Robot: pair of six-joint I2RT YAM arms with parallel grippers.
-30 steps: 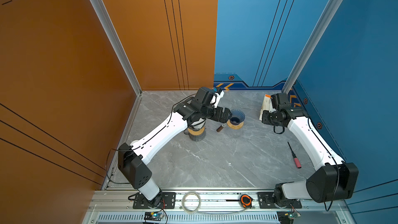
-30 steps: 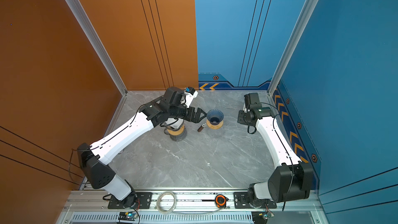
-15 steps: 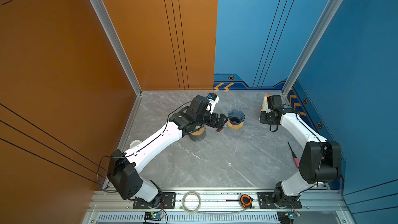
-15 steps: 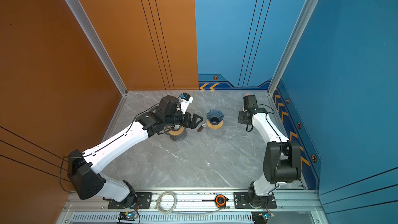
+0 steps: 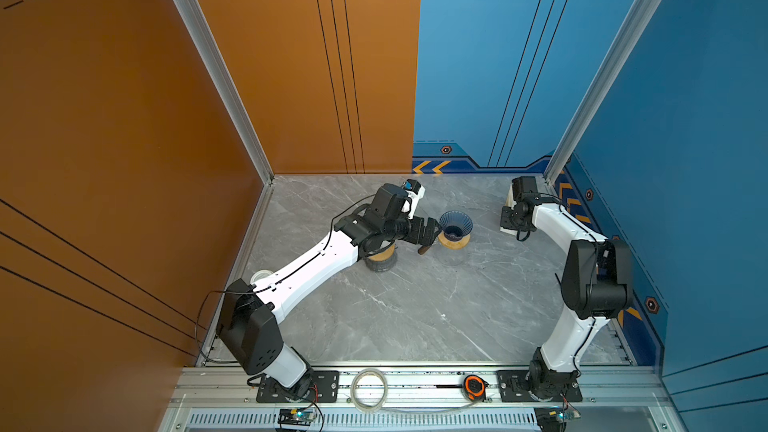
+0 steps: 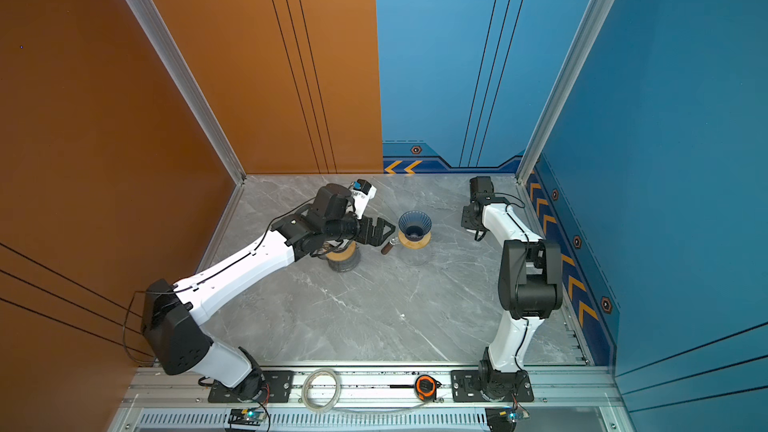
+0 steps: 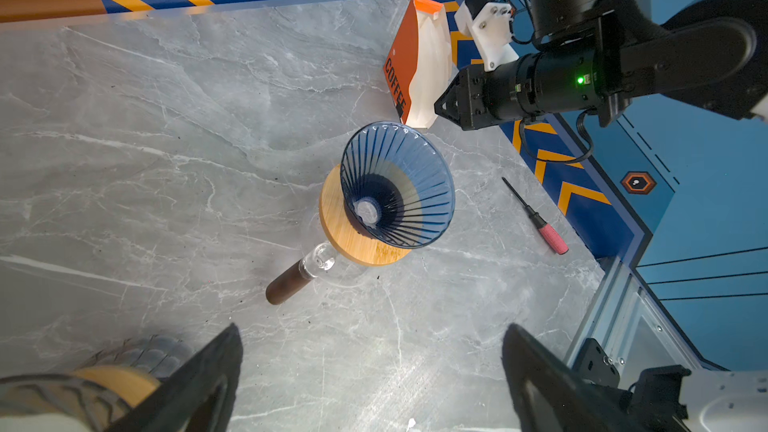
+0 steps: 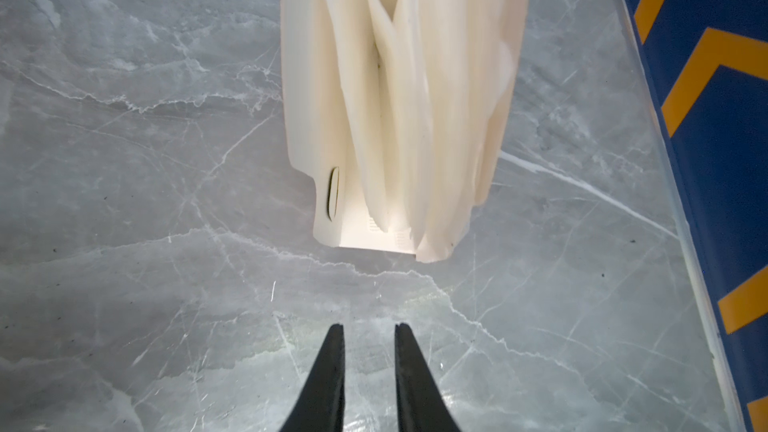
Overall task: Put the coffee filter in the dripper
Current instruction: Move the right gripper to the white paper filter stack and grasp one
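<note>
The dripper [image 5: 456, 224] [image 6: 414, 224] [image 7: 399, 184] is a blue ribbed cone with nothing in it, on a wooden collar [image 7: 353, 234] over a glass carafe with a brown handle [image 7: 286, 284]. Cream coffee filters [image 8: 415, 97] stand bunched in an orange-and-white "COFFEE" pouch [image 7: 430, 68] at the far right. My right gripper [image 5: 505, 218] [image 6: 464, 218] [image 7: 438, 108] [image 8: 369, 328] points at the pouch, a short way off it. Its jaws are a narrow gap apart with nothing between them. My left gripper [image 5: 432, 230] [image 6: 388, 229] [image 7: 372, 330] is wide open beside the carafe handle, holding nothing.
A wood-lidded jar [image 5: 380, 257] [image 7: 116, 380] sits under my left forearm. A red-handled screwdriver [image 7: 540, 222] lies near the right wall. A white cup [image 5: 262, 276] stands by the left wall. A tape measure [image 5: 475, 386] and a tube coil [image 5: 369, 388] rest on the front rail.
My right arm's elbow has swung up and inward over the screwdriver while its gripper stays at the pouch with jaws narrowing. My left arm has shifted slightly, gripper still open by the dripper.
</note>
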